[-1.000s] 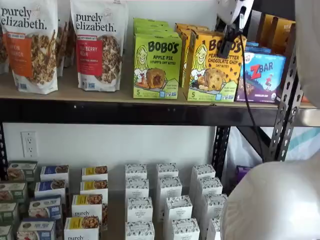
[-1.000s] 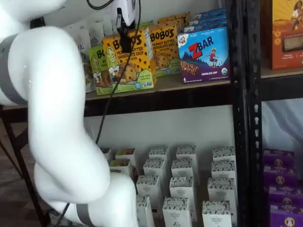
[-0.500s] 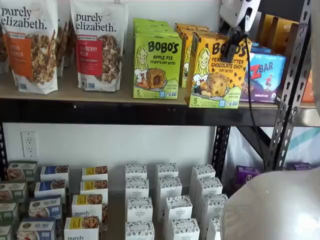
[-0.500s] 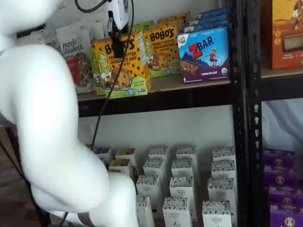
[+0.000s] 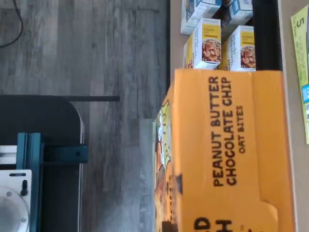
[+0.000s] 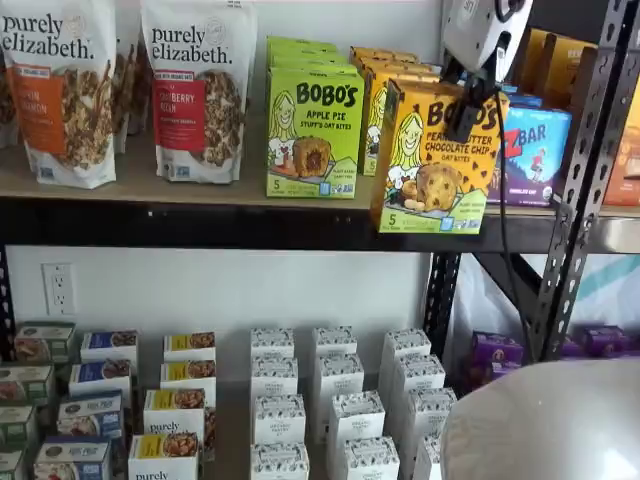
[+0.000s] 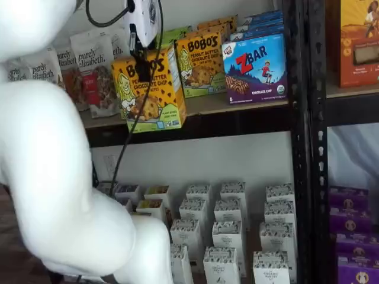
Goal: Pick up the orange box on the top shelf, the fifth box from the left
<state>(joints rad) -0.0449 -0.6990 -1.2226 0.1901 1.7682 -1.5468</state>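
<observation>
The orange box (image 6: pixel 428 165) (image 7: pixel 149 94), a yellow-orange Bobo's Peanut Butter Chocolate Chip carton, hangs upright in front of the top shelf (image 6: pixel 150 190) (image 7: pixel 237 103), its base past the black front beam. My gripper (image 6: pixel 465 108) (image 7: pixel 142 58) is shut on the box from above. One black finger lies across the box's front face under the white body. In the wrist view the box's orange top panel (image 5: pixel 227 154) fills the lower right of the frame, with the floor to its left.
A lime-green Bobo's Apple Pie box (image 6: pixel 313 130) stands left of the gap and a blue Zbar box (image 6: pixel 535 140) right of it. More orange Bobo's boxes (image 7: pixel 201 59) remain behind. Black uprights (image 6: pixel 580 170) flank the right. Small white boxes (image 6: pixel 340 410) fill the lower level.
The orange box has come forward out of its row and off the shelf board, held in my gripper. It now hangs ahead of the front beam, slightly lower.
</observation>
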